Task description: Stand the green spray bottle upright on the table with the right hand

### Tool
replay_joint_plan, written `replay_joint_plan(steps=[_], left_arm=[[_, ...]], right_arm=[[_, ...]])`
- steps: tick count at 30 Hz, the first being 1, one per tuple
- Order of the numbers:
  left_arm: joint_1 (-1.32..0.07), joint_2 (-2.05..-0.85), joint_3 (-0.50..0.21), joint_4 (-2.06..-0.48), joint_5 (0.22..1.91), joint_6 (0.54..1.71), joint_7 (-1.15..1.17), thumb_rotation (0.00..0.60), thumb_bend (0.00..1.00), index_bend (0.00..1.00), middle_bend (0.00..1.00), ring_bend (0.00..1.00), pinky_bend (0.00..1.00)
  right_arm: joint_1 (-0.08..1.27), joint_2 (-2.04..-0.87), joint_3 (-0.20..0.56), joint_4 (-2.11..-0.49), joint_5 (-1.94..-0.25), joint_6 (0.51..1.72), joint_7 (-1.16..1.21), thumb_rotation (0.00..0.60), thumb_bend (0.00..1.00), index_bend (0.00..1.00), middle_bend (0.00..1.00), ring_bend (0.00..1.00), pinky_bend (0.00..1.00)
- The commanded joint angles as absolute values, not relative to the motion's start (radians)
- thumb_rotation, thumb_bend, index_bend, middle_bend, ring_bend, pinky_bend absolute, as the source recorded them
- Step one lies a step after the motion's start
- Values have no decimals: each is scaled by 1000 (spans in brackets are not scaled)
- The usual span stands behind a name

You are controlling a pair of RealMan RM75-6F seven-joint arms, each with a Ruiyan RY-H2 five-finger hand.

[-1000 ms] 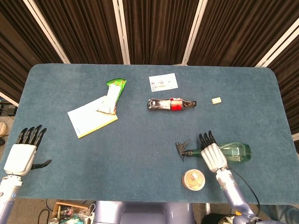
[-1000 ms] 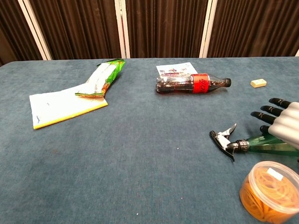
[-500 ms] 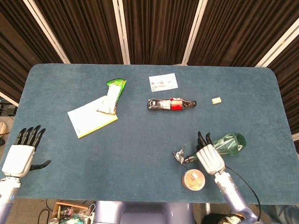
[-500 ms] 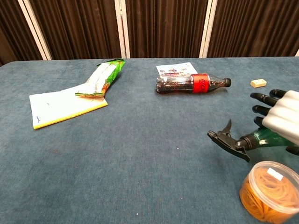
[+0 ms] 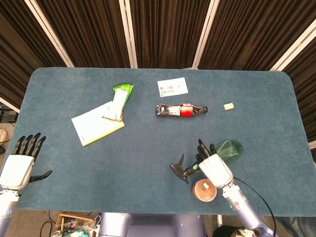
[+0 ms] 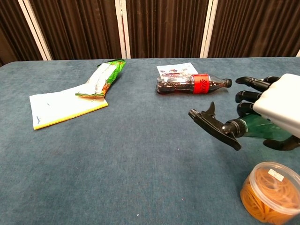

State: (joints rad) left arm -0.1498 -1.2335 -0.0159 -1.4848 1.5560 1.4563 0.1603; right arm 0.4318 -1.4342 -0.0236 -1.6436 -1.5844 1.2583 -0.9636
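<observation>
My right hand (image 5: 211, 166) (image 6: 276, 107) grips the green spray bottle (image 5: 228, 149) (image 6: 259, 128) around its neck end and holds it off the table, tilted, with the black trigger nozzle (image 5: 178, 167) (image 6: 214, 125) pointing left and the green body rising to the right. My left hand (image 5: 19, 164) hovers open at the table's front left edge, holding nothing, and shows only in the head view.
A tub of orange rubber bands (image 5: 204, 189) (image 6: 268, 191) sits just below the right hand. A cola bottle (image 5: 180, 110) (image 6: 192, 84) lies mid-table, with a small card (image 5: 173, 87), an eraser (image 5: 228, 106), a snack bag (image 5: 120, 101) and a notepad (image 5: 96, 125) farther off.
The right hand closed on the spray bottle and lifted it from lying flat, shifting left and raising the nozzle. The left hand drifted slightly toward the front edge.
</observation>
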Motion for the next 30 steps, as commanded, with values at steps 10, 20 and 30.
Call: replay_joint_plan(steps=[10,20,30], left_arm=[[-143,-1226,-12,-1483,1568,1476,142,600,11,0,0,0,47],[-141,-1225,-15,-1482,1561,1476,140,600,11,0,0,0,47],[-147,-1232,-20,-1486,1539,1454,160,600,11,0,0,0,47]], right_arm=[[470,-1461,-40,-1684,-1725,1261,-539,600,446,1000,284,76,328],[539,-1450,23,-1699,-1775,1276,-253,600,430,1000,324,118,353],[575,-1453,142,-1669,-1606,1259,81,600,422,1000,334,128,395]])
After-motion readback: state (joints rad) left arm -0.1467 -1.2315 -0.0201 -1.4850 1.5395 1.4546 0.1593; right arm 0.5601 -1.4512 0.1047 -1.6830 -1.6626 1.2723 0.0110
